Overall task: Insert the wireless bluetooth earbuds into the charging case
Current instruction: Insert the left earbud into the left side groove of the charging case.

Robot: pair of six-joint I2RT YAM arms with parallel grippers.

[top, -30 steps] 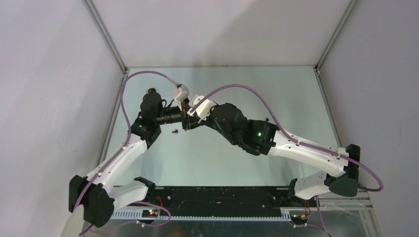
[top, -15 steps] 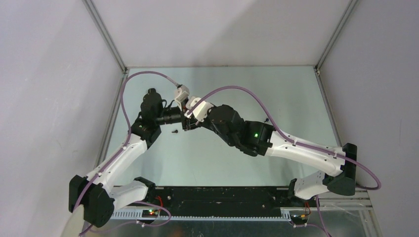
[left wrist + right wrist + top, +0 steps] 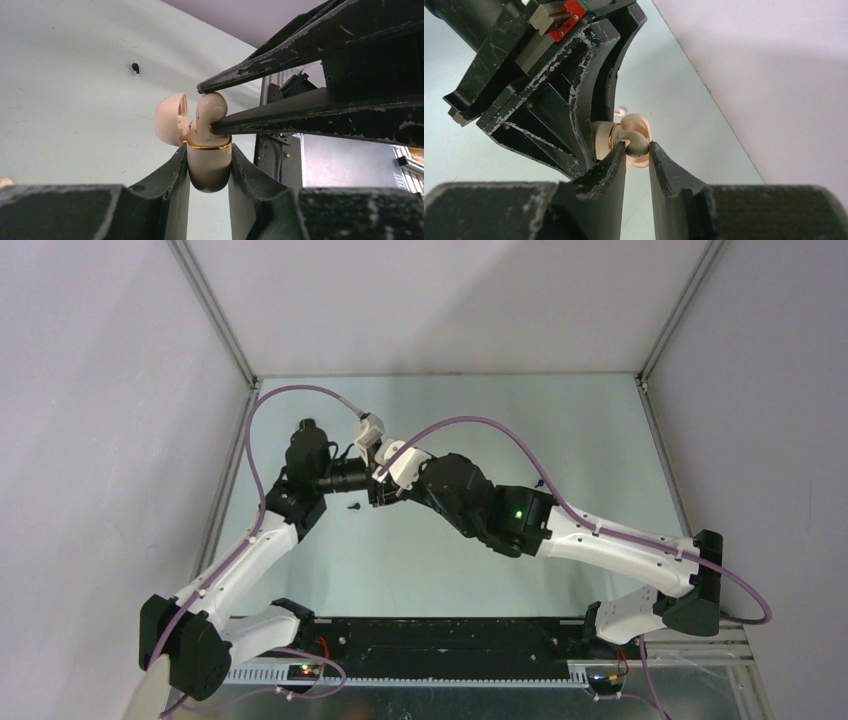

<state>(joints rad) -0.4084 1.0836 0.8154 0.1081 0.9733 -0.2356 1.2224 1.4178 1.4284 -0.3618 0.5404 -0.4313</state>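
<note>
My left gripper (image 3: pixel 209 159) is shut on the cream charging case (image 3: pixel 209 167), which has a gold rim, and holds it above the table with its lid (image 3: pixel 169 119) swung open. My right gripper (image 3: pixel 638 149) is shut on a white earbud (image 3: pixel 638 141). The earbud's stem reaches down into the case (image 3: pixel 602 141), and its head (image 3: pixel 211 109) stands above the rim. In the top view both grippers (image 3: pixel 372 484) (image 3: pixel 386 490) meet at mid-table. A black earbud (image 3: pixel 353 507) lies on the table just below them; another shows in the left wrist view (image 3: pixel 135 67).
The purple cables (image 3: pixel 300 390) arch over both arms. A small pale object (image 3: pixel 620 111) lies on the table beyond the case. A small dark speck (image 3: pixel 540 483) sits by the right arm. Metal frame posts (image 3: pixel 215 320) and grey walls bound the table.
My right arm has shifted a little left, bringing the earbud closer into the case. My left arm has stayed almost still.
</note>
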